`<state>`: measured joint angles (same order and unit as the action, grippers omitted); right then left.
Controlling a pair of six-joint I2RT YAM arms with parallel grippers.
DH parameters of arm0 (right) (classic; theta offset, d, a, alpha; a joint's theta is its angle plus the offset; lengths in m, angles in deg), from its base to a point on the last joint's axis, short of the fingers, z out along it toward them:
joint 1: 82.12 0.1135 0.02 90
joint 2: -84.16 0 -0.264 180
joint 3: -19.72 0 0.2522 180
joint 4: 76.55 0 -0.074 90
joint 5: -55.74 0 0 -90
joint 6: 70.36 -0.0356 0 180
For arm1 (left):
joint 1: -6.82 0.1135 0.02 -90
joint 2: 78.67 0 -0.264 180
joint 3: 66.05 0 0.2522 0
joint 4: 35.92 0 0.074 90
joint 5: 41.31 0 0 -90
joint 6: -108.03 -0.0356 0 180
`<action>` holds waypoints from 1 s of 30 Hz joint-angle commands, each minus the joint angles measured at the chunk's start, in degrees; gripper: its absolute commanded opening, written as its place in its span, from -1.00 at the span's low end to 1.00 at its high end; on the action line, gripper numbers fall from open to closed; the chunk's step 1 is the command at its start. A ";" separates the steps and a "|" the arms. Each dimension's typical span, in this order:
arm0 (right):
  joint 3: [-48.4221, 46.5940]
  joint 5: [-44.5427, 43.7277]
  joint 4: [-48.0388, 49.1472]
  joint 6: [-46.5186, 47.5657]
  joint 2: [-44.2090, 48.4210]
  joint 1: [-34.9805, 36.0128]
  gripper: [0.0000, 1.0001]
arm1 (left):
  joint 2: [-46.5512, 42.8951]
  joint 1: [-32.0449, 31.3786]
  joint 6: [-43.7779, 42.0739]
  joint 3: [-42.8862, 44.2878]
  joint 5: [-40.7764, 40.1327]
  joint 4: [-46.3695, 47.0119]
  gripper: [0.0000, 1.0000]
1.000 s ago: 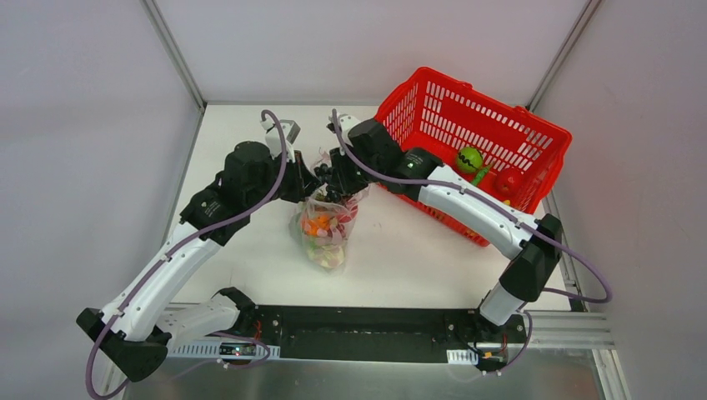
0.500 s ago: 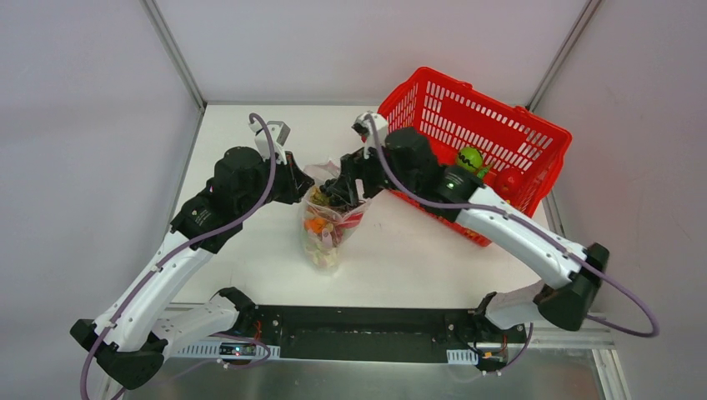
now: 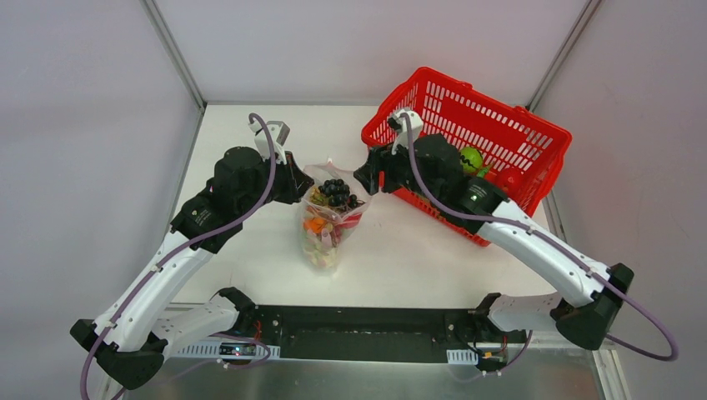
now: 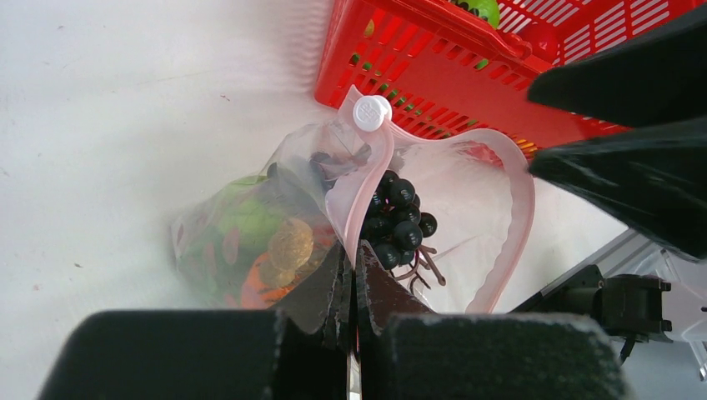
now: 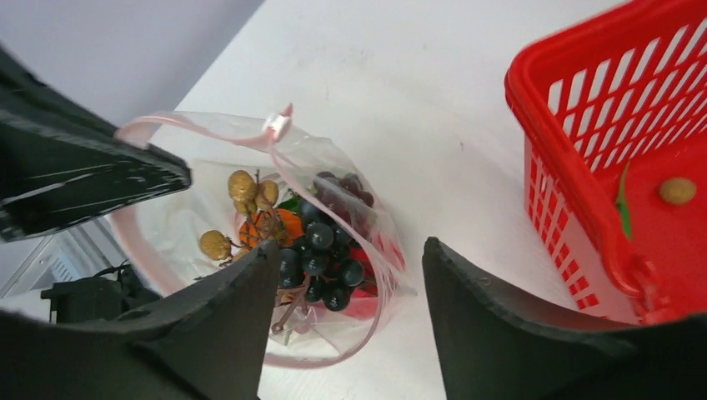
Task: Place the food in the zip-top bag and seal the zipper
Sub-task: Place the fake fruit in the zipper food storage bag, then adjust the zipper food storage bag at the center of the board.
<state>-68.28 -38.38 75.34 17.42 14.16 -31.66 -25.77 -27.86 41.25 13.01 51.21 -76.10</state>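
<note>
The clear zip-top bag (image 3: 325,242) hangs from my left gripper above the white table with its mouth open upward. It holds orange, green, red and yellow food, with dark purple grapes (image 3: 336,190) on top. My left gripper (image 3: 302,185) is shut on the bag's left mouth edge; in the left wrist view (image 4: 357,279) it pinches the pink zipper strip (image 4: 518,208) beside the grapes (image 4: 398,218). The white slider (image 4: 372,112) sits at the far end. My right gripper (image 3: 365,178) is open and empty, just right of the mouth. In the right wrist view (image 5: 350,287) it hovers beside the grapes (image 5: 321,246).
The red mesh basket (image 3: 500,117) stands at the back right, close behind my right gripper. It holds a green fruit (image 3: 470,158) and a red fruit (image 3: 508,180). A small yellowish piece (image 5: 677,190) lies on its floor.
My right gripper has opened, left the grapes in the bag's mouth and drawn back to the right toward the basket. The left gripper still holds the bag edge.
</note>
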 commanded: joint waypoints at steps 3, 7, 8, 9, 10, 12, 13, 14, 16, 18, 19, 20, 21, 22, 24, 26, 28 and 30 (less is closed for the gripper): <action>-0.36 3.17 -4.12 -3.67 -4.26 -0.38 0.01 | -0.79 -0.04 0.60 0.67 -0.22 4.16 -1.00; -1.20 0.93 -4.43 -2.84 -4.53 -0.43 -0.49 | -0.95 -0.04 0.67 0.49 -0.71 4.09 -1.00; -1.37 0.80 -4.01 -2.42 -4.20 -0.37 -0.60 | -0.88 -0.04 0.64 0.52 -0.68 4.05 -0.99; -1.43 1.11 -3.38 -1.86 -3.76 -0.36 -0.70 | -0.80 -0.04 0.60 0.64 -0.68 3.96 -0.99; -1.45 1.69 -2.47 -1.32 -3.29 -0.44 -0.81 | -0.67 -0.04 0.48 0.82 -0.68 3.81 -0.99; -1.74 2.32 -0.99 -1.11 -2.35 -0.43 -0.99 | -0.45 -0.04 0.02 1.36 -1.12 3.10 -0.98; -1.60 2.78 0.49 -1.57 -1.70 -0.41 -1.00 | -0.29 -0.04 -0.34 1.71 -1.65 2.59 -0.98; -1.03 3.46 2.28 -2.12 -0.77 -0.43 -1.00 | -0.24 -0.04 -0.68 2.11 -2.11 1.93 -0.97; 1.26 7.24 7.77 -3.86 1.92 -0.44 -1.00 | -0.13 -0.03 -1.52 2.82 -2.17 0.92 -0.94; 4.41 10.79 14.83 -6.00 4.68 -0.49 -1.00 | 0.34 -0.04 -3.41 4.48 -2.18 -1.23 -0.89; 5.96 12.02 18.37 -7.26 5.76 -0.44 -1.00 | 0.83 -0.04 -4.34 5.74 -2.17 -2.93 -0.89; 7.76 12.37 22.73 -8.52 6.72 -0.52 -1.00 | 1.38 -0.06 -5.10 6.93 -3.27 -4.55 -0.88; 9.23 12.08 25.01 -9.75 7.28 -0.49 -1.00 | 1.95 -0.04 -5.94 7.93 -3.76 -6.04 -0.88; 9.81 11.42 25.72 -10.63 7.29 -0.63 -1.00 | 2.31 -0.04 -6.63 8.66 -4.38 -7.35 -0.89; 9.05 10.26 23.71 -11.05 6.11 -1.10 -1.00 | 2.44 -0.04 -7.31 9.30 -6.43 -8.94 -0.90; 6.57 8.46 20.25 -11.06 4.35 -1.40 -1.00 | 1.89 0.00 -7.57 8.80 -7.00 -8.43 -0.90; 6.13 8.44 19.40 -11.13 3.62 -1.62 -1.00 | 1.38 -0.03 -7.45 8.62 -6.45 -7.61 -0.98; 6.23 9.90 19.91 -11.19 3.48 -1.76 -1.00 | 1.01 -0.04 -7.09 8.76 -5.89 -7.15 -1.00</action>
<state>-59.12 -29.39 90.59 8.00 18.18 -32.98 -23.30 -27.86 35.35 19.70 46.67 -84.12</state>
